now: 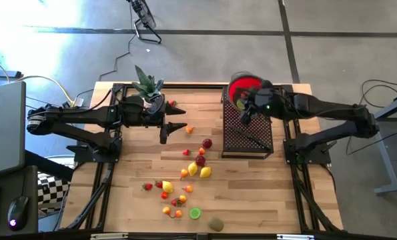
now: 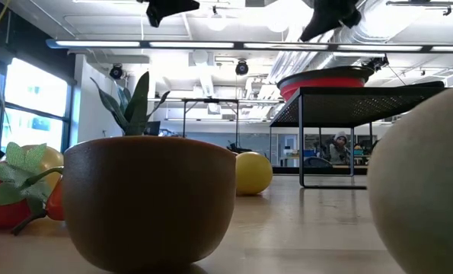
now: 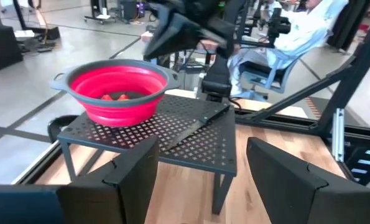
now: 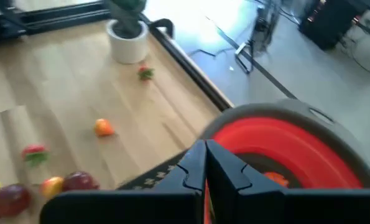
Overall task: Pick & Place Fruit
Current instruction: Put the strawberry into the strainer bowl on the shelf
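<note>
Wooden tabletop [image 1: 251,193] carried a black perforated rack [image 1: 247,137] on its right side; a red bowl [image 1: 243,85] sat on the rack's far end, with a dark knife [image 3: 194,126] lying on the mesh beside it. A potted plant [image 1: 147,85] stood at the far left edge. Left gripper [image 1: 163,124] hovered just beside the plant, above the tabletop, jaws apart and empty. Right gripper [image 4: 205,163] hung at the bowl's rim, jaws closed together, nothing between them. Most of the fruit [image 1: 197,167] lay scattered across the tabletop's centre and near edge; a few pieces were inside the bowl.
</note>
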You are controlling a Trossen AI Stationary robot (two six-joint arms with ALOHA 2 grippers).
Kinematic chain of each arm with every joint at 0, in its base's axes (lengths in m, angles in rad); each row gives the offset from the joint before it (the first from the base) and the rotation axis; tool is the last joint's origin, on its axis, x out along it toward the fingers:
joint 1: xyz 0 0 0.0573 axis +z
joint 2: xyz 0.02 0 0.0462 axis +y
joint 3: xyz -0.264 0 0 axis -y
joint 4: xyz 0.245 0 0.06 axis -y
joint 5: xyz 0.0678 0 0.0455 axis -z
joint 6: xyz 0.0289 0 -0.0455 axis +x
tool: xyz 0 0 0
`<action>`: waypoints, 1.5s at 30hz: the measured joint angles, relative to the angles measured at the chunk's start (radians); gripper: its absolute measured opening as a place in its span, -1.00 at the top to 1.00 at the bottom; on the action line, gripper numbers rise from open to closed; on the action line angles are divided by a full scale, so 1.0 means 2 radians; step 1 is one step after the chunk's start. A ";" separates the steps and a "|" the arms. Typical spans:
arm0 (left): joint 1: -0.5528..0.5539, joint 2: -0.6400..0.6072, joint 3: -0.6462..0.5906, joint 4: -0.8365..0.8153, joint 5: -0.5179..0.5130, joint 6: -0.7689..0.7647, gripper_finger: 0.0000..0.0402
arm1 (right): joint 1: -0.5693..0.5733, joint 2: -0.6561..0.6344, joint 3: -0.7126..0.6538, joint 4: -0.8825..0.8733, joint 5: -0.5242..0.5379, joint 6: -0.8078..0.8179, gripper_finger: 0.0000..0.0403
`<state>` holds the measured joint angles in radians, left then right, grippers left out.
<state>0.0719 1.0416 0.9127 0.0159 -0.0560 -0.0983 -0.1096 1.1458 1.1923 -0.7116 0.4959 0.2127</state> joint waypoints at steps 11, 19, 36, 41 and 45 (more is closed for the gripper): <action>0.000 0.000 0.000 -0.056 0.003 -0.005 -0.20 | 0.086 0.004 -0.072 0.116 -0.001 0.006 0.99; -0.004 0.000 0.000 -0.082 0.041 -0.066 -0.20 | 0.126 0.004 -0.105 0.184 0.000 0.026 0.99; -0.146 0.000 0.000 -0.107 -0.029 -0.108 -0.20 | 0.186 0.004 -0.105 0.258 0.000 -0.004 0.99; -0.182 0.000 0.000 -0.127 -0.058 -0.146 -0.20 | 0.193 0.004 -0.105 0.265 0.000 -0.017 0.99; -0.212 0.000 0.000 -0.161 -0.089 -0.181 -0.20 | 0.196 0.004 -0.105 0.265 0.000 -0.019 0.99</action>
<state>-0.3523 1.0409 0.9131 -0.3053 -0.2346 -0.4594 0.2825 1.1530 0.9813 -0.1825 0.4957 0.1743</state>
